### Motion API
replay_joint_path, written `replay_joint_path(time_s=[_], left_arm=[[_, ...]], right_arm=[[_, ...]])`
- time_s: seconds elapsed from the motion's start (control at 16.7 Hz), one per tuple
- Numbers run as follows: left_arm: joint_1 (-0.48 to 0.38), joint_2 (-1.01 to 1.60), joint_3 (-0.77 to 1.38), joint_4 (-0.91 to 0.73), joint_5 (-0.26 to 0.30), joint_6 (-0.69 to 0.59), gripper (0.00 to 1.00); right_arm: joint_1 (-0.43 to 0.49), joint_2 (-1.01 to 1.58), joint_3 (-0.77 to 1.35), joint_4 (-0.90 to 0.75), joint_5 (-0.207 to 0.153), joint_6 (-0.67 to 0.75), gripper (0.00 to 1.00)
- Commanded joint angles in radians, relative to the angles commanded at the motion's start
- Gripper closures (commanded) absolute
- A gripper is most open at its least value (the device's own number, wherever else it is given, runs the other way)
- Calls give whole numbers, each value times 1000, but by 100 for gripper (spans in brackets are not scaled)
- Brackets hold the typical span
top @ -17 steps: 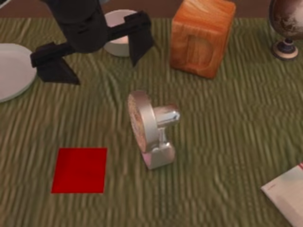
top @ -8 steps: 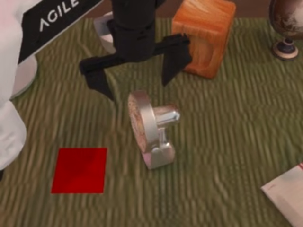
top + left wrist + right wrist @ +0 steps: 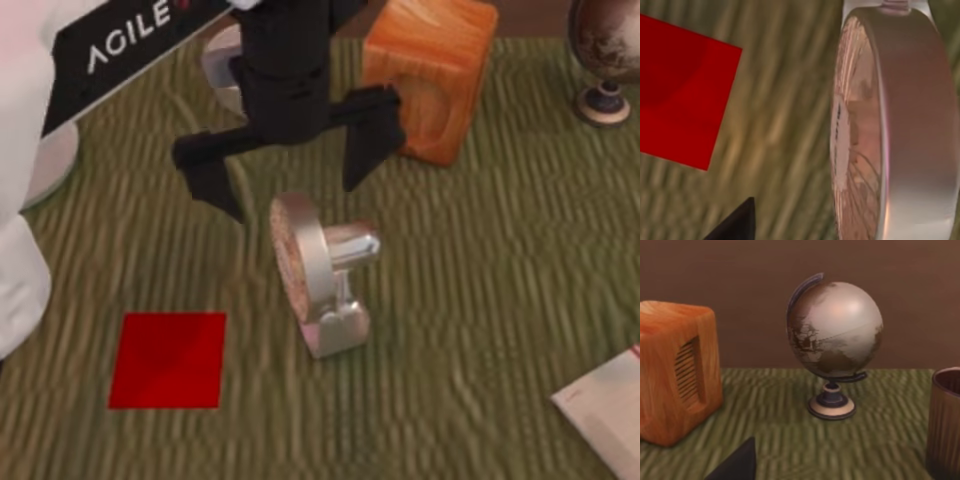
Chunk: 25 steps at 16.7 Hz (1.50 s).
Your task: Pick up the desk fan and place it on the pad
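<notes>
The desk fan (image 3: 315, 270) stands on its small base on the green cloth at mid table, with its silver disc head edge-on and its motor housing pointing right. My left gripper (image 3: 290, 165) hovers open just behind the fan's head, one black finger on each side of it and touching nothing. In the left wrist view the fan's head (image 3: 890, 130) fills the right side of the frame, with one dark fingertip (image 3: 737, 227) clear of it. The red pad (image 3: 168, 360) lies flat at the front left and also shows as the pad (image 3: 675, 95) in the left wrist view. My right gripper is outside the top view.
An orange wooden box (image 3: 430, 75) stands just behind the fan, close to the left gripper's right finger. There is a globe (image 3: 605, 50) at the back right and a white paper (image 3: 605, 410) at the front right. A white plate (image 3: 50, 160) and bowl (image 3: 222, 60) are partly hidden. A dark cup (image 3: 945, 420) stands near the globe.
My left arm has swung from the back left to just behind the fan's head, then shifted only slightly. The fan and pad have not moved.
</notes>
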Motion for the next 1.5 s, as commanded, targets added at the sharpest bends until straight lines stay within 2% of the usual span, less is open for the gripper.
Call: replay_joint_path(time_s=[0.3, 0.6, 1.38, 1.5], left_arm=[[-1, -23, -169, 142, 0, -2, 0], [-2, -25, -185, 157, 0, -3, 0], [-2, -25, -185, 157, 0, -3, 98], [-2, -25, -185, 157, 0, -3, 100]], right_arm=[[0, 0, 0, 0, 0, 0, 0], [0, 0, 0, 0, 0, 0, 0], [0, 0, 0, 0, 0, 0, 0], [0, 0, 0, 0, 0, 0, 0]])
